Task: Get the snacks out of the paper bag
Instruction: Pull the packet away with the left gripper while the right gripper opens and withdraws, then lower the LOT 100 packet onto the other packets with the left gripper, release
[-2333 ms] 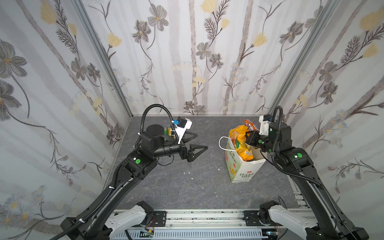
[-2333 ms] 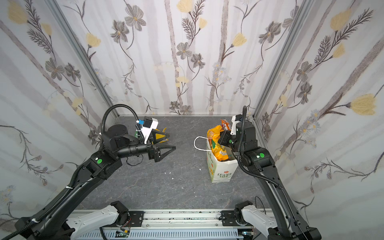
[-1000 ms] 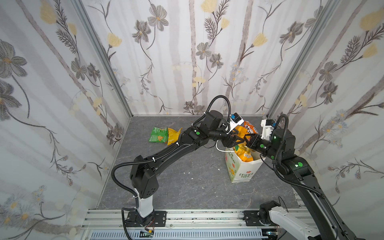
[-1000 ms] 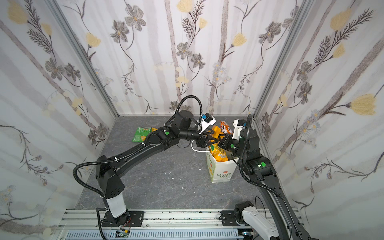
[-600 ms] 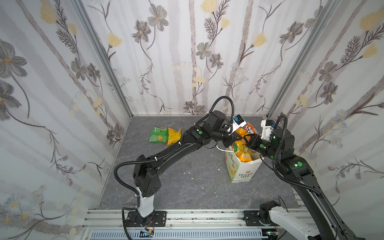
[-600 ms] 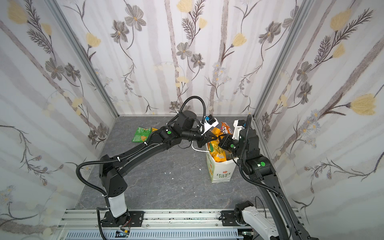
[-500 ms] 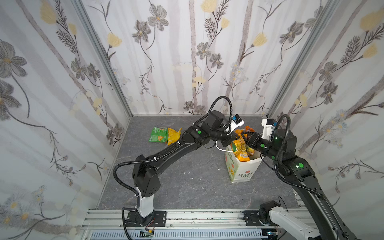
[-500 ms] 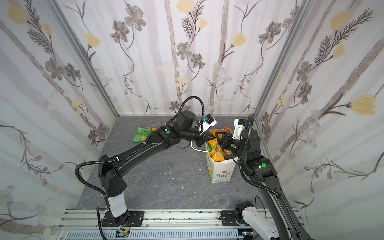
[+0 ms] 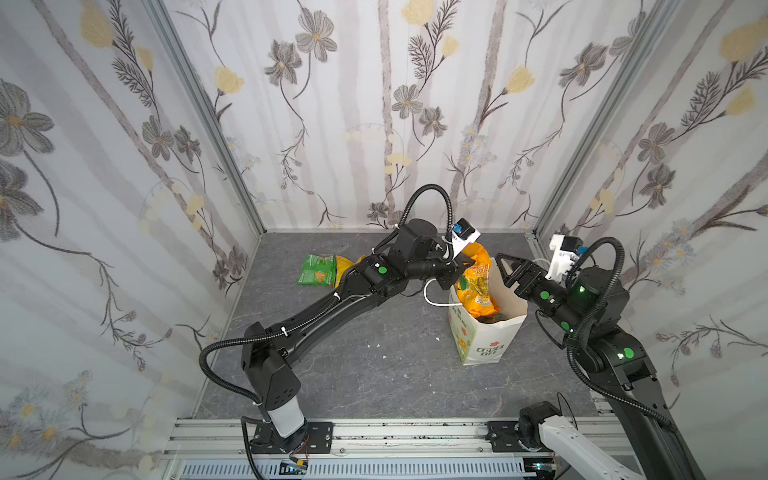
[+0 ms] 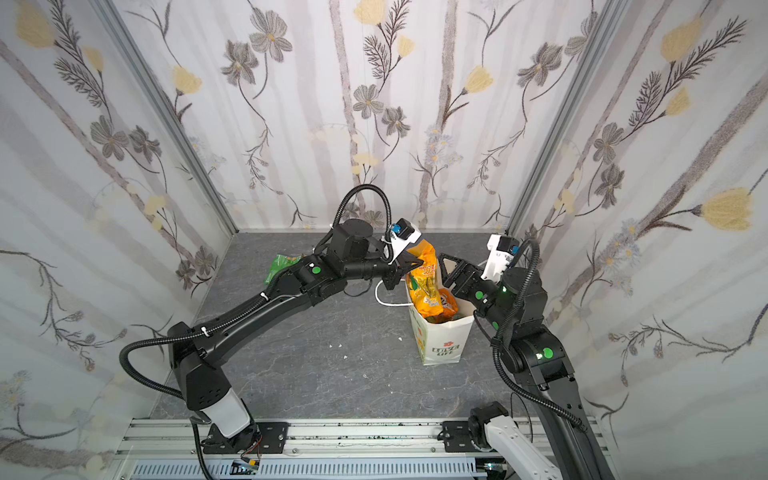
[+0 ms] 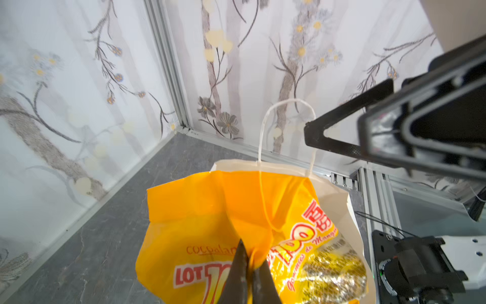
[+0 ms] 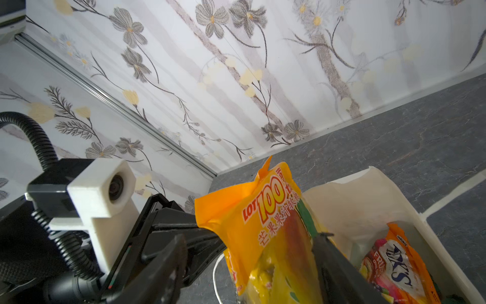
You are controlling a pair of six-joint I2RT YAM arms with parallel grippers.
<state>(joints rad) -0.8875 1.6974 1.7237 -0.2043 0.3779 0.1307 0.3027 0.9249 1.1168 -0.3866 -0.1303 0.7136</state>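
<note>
The paper bag (image 9: pixel 482 340) is standing upright on the right half of the grey desk (image 9: pixel 374 365), with one white cord handle (image 9: pixel 432 293) drooping over its left side. The left arm is reaching across the middle, and the left claw (image 9: pixel 467 266) is clenching the top edge of an orange-yellow packet (image 9: pixel 478 286). In the left wrist view the two fingertips (image 11: pixel 236 273) are pressing together on a crumpled fold of the film. The packet is sticking up out of the bag's mouth, its lower part inside against the bag's left wall.

The right claw (image 9: pixel 505 274) is hanging released just right of that packet, over the bag's far right rim, jaws spread wide. In the right wrist view its fingers are flanking the packet; whether they are touching it I cannot tell. Deeper in the bag another orange packet (image 12: pixel 399 265) is lying.

Far left on the desk, a green packet (image 9: pixel 316 270) is lying flat with a yellow packet (image 9: pixel 345 268) touching its right edge.
</note>
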